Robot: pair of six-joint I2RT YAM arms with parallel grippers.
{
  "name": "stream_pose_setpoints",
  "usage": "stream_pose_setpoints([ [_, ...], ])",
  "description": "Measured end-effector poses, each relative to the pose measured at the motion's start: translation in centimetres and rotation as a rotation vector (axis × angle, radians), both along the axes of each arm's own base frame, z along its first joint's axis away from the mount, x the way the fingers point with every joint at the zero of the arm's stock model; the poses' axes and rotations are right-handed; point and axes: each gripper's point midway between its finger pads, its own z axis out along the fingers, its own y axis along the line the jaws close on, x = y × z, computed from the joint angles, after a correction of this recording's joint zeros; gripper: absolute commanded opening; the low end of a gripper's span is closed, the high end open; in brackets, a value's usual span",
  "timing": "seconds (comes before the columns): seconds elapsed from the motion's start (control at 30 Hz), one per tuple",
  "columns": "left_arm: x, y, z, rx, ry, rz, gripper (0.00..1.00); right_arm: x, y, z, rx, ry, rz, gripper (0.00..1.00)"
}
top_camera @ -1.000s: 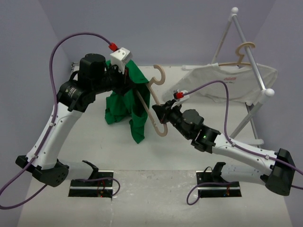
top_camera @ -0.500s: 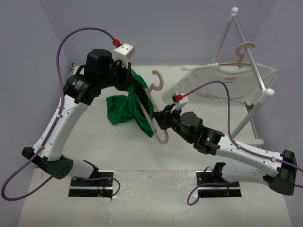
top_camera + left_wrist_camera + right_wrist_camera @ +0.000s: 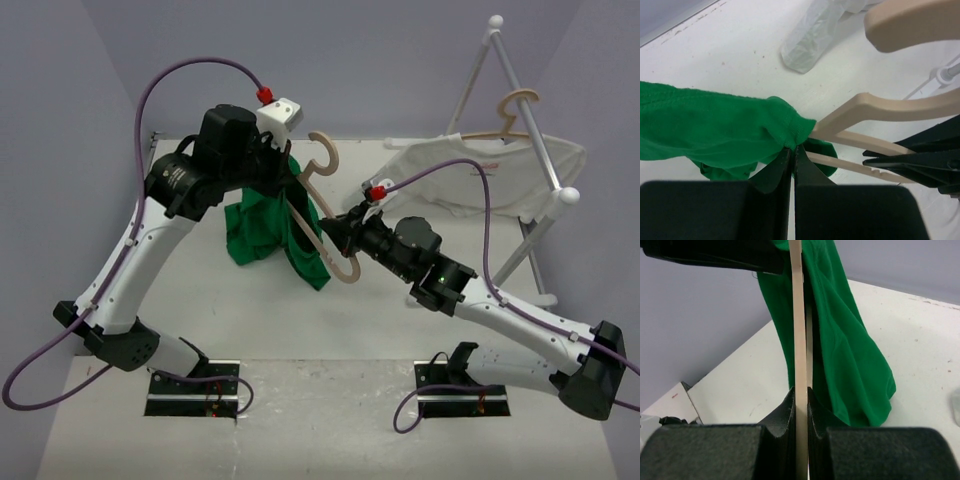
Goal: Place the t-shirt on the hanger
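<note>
The green t-shirt (image 3: pixel 270 225) hangs bunched above the middle of the table, draped over one arm of the tan wooden hanger (image 3: pixel 322 222). My left gripper (image 3: pixel 283 168) is shut on the t-shirt's upper edge (image 3: pixel 740 132), pinching cloth right where the hanger's arm (image 3: pixel 890 107) enters it. My right gripper (image 3: pixel 342 238) is shut on the hanger's lower arm; in the right wrist view that thin wooden bar (image 3: pixel 798 340) runs straight up between the jaws, with green cloth (image 3: pixel 840 345) behind it. The hanger's hook (image 3: pixel 326 152) points up and to the right.
At the back right a white rack (image 3: pixel 520 130) carries a second wooden hanger (image 3: pixel 508 118) wearing a white t-shirt (image 3: pixel 470 175) with a small red logo. Purple cables loop from both arms. The white table (image 3: pixel 330 320) ends at purple walls on the left and rear.
The left arm has shifted slightly right with the t-shirt. The right gripper has lifted the hanger slightly, so more green cloth now sits along the hanger's arm.
</note>
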Motion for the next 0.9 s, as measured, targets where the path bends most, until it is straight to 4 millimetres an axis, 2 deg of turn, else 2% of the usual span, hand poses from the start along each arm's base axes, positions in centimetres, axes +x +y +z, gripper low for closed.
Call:
stream_pose_setpoints([
  [0.17, -0.9, -0.5, -0.2, 0.008, 0.014, -0.029, 0.0, 0.6, 0.0, -0.7, 0.009, -0.002, -0.018, 0.0],
  [0.4, -4.4, -4.0, 0.2, 0.007, 0.002, -0.185, 0.0, 2.6, -0.1, -1.5, 0.018, 0.008, -0.117, 0.0],
  [0.53, -5.5, -4.6, 1.1, 0.001, -0.016, -0.222, 0.03, 2.8, 0.3, -2.5, -0.012, 0.014, -0.107, 0.0],
  [0.57, -5.4, -4.5, 1.4, 0.004, -0.024, -0.212, 0.11, 2.8, 0.4, -2.6, -0.012, 0.013, -0.104, 0.0],
  [0.6, -5.1, -4.1, 1.6, 0.012, -0.036, -0.187, 0.32, 2.7, 0.3, -2.5, -0.005, 0.007, -0.103, 0.0],
  [0.63, -4.8, -3.7, 1.9, 0.021, -0.05, -0.161, 0.4, 2.7, 0.1, -2.5, 0.003, 0.002, -0.103, 0.0],
  [0.67, -4.4, -3.2, 2.2, 0.034, -0.066, -0.128, 0.43, 2.6, -0.2, -2.6, 0.007, -0.001, -0.102, 0.0],
  [0.7, -3.8, -2.6, 2.6, 0.044, -0.083, -0.08, 0.71, 2.5, -0.5, -2.8, 0.009, -0.003, -0.103, 0.0],
  [0.73, -3.3, -2.0, 3.1, 0.05, -0.106, -0.039, 0.91, 2.5, -0.9, -3.1, 0.008, -0.002, -0.107, 0.0],
  [0.83, -2.0, -0.2, 4.4, 0.067, -0.161, 0.084, 1.0, 2.5, -1.8, -3.9, 0.0, 0.004, -0.118, 0.0],
  [0.9, -1.1, 1.1, 5.1, 0.08, -0.201, 0.164, 1.0, 2.3, -2.3, -4.3, -0.007, 0.002, -0.113, 0.0],
])
